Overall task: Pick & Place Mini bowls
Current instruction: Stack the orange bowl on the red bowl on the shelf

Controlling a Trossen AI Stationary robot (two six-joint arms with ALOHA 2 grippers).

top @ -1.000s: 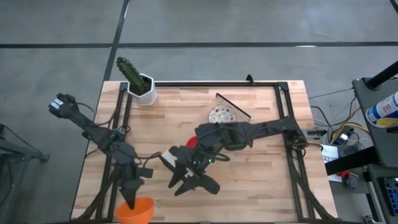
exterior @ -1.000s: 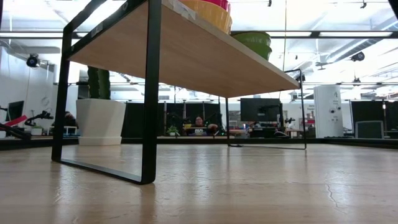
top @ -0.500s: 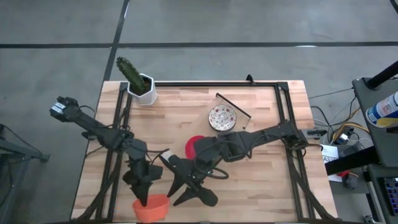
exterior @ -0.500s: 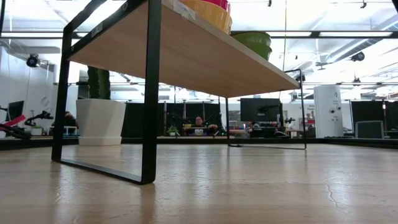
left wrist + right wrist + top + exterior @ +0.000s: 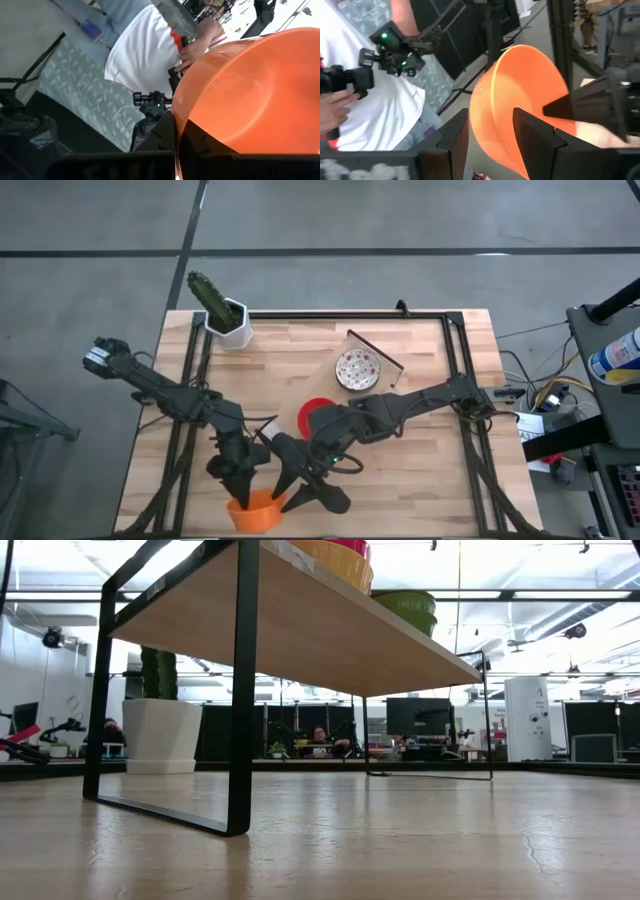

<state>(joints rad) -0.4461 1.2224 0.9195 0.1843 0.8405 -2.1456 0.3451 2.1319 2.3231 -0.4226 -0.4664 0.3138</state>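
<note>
The plain orange mini bowl (image 5: 258, 511) is at the table's near edge, held by my left gripper (image 5: 243, 492), which is shut on it. It fills the right part of the left wrist view (image 5: 250, 95). My right gripper (image 5: 300, 496) is right beside it, open. In the right wrist view its fingers (image 5: 454, 136) stand on either side of the bowl's rim (image 5: 492, 107), and I cannot tell whether they touch. A red bowl (image 5: 314, 414) and a white speckled bowl (image 5: 357, 368) rest on the wooden shelf. The other bowls show in the low view. My left gripper holds the orange bowl by its rim (image 5: 176, 131), one finger (image 5: 585, 106) against the inner wall and the other outside. The fingers reach toward the table's near edge. The bowl is lifted clear and tipped on its side, its opening turned away from level.
A white square pot with a green cactus (image 5: 226, 318) stands at the far left corner. The low view shows a black-framed wooden shelf (image 5: 240, 690) with yellow and green bowls on top. A person in a white shirt (image 5: 145, 50) stands beyond the near edge, holding hand controls.
My left gripper has carried the orange bowl along the near edge toward the table's right, up to my right gripper. My right gripper has shifted toward the near edge, closing in on the bowl.
</note>
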